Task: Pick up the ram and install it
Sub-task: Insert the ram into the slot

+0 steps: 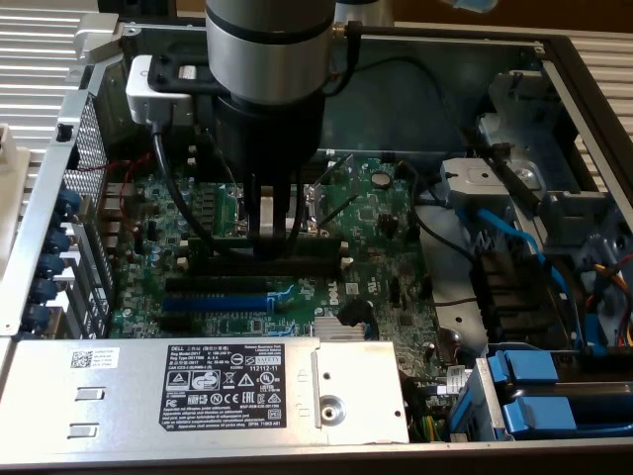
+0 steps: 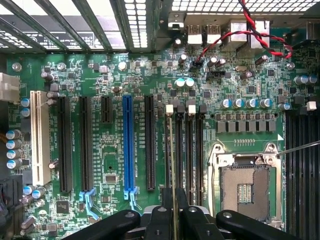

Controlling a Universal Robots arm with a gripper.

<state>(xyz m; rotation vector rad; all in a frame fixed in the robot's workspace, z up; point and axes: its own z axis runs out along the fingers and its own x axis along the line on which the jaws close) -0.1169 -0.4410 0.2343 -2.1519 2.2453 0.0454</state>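
The arm point(image 1: 267, 40) is a broad cylinder of silver-grey metal with a narrower matt black collar beneath it. A pale grey box point(image 1: 156, 94) with rounded corners is fixed to its side, and a black cable point(image 1: 158, 163) hangs from that box. The gripper point(image 2: 175, 196) is black, built of angled link bars, and each outer bar carries a round grey screw head point(image 2: 131, 215).

I had room around the gripper point(image 2: 173, 201) over the motherboard point(image 1: 396, 247); power supply box point(image 1: 119, 396) and blue cables point(image 1: 504, 228) hemmed it.
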